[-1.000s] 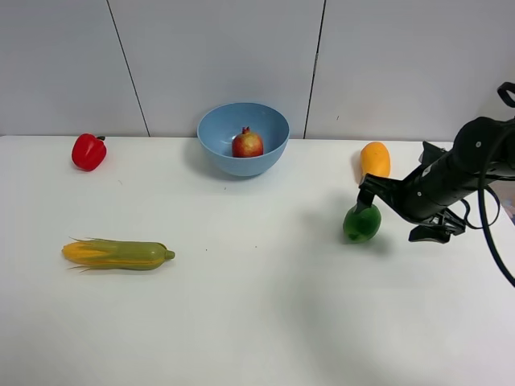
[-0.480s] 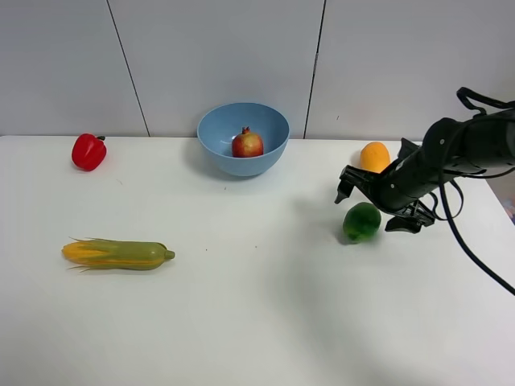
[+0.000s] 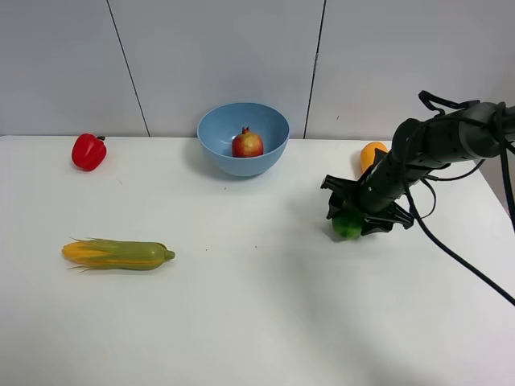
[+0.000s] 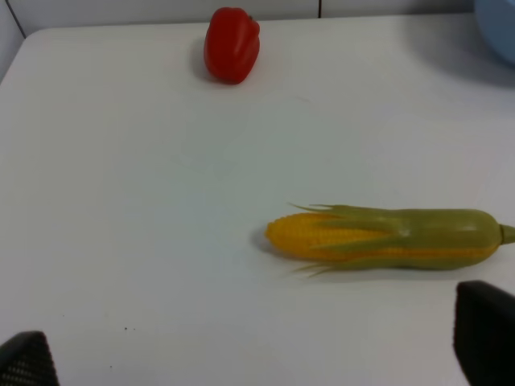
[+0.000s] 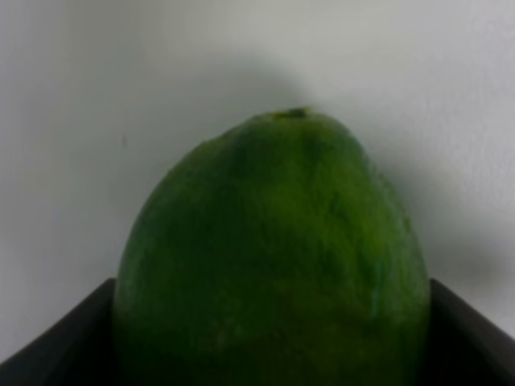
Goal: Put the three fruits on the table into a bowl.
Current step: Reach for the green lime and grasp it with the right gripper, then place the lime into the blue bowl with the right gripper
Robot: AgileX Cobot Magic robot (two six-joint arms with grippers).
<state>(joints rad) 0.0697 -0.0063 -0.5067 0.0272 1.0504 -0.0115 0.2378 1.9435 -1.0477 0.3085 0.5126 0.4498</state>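
readable text: none | labels, brands: none | numbers, signs: none | bowl (image 3: pixel 217 157), table (image 3: pixel 265 322): plain, unmarked

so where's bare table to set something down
Widest bare patch: middle and front of the white table, between the yellow-green corn cob and the right hand around the glossy green fruit. Crowded at right, by the orange mango.
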